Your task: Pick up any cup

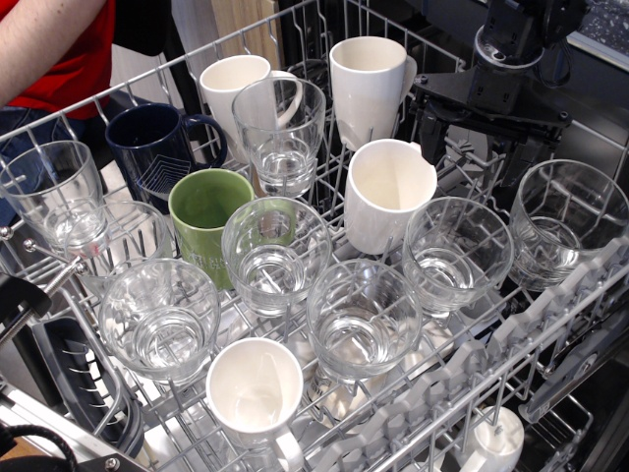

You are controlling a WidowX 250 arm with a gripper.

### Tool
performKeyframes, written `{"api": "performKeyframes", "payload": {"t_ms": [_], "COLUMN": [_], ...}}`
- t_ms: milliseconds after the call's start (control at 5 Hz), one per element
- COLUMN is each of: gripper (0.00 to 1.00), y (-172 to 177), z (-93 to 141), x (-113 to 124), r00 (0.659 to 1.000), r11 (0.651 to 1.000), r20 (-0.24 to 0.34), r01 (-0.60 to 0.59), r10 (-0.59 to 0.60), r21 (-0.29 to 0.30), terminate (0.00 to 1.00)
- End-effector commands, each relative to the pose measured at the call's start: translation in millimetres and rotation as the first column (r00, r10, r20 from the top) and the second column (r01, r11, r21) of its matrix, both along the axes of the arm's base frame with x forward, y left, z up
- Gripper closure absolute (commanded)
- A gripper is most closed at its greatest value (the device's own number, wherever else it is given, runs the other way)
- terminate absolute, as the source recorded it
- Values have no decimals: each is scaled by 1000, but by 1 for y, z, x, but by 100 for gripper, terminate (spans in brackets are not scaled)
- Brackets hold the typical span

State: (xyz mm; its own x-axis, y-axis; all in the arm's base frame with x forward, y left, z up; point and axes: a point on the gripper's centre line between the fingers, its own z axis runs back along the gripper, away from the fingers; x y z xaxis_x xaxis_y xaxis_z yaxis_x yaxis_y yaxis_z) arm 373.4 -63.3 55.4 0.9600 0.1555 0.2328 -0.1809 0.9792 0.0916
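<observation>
I'd take the cup (458, 254) at right of centre by its rim — slick, breakable glass. The gripper (491, 108), upper right — finger state I can't tell.

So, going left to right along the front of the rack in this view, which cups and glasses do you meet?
Clear tumbler → small white cup → clear tumbler → clear tumbler → clear tumbler, at the right edge.

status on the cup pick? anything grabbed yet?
Done: nothing; every cup, e.g. the right-hand tumbler, sits in the dish rack. In hand: the gripper hangs at the rack's far right, apparently holding nothing; jaws unclear. Left: descend, grasp, lift.
</observation>
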Motion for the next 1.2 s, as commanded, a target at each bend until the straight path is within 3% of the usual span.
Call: {"api": "performKeyframes", "payload": {"t_ms": [0, 200, 400, 800, 1000], "gripper": [0, 0, 0, 0, 0], "y": [0, 10, 16, 21, 25], "z": [0, -17, -31, -58, -70], "x": [0, 0, 3, 13, 18], "r00": [1000, 999, 998, 992, 990], "r11": [1000, 999, 998, 992, 990], "r20": [0, -2, 31, 11, 24], "r01": [0, -33, -63, -126, -142], "r10": [0, 33, 63, 126, 142], "r21": [0, 7, 13, -5, 16], "terminate": [0, 0, 0, 0, 0]}}
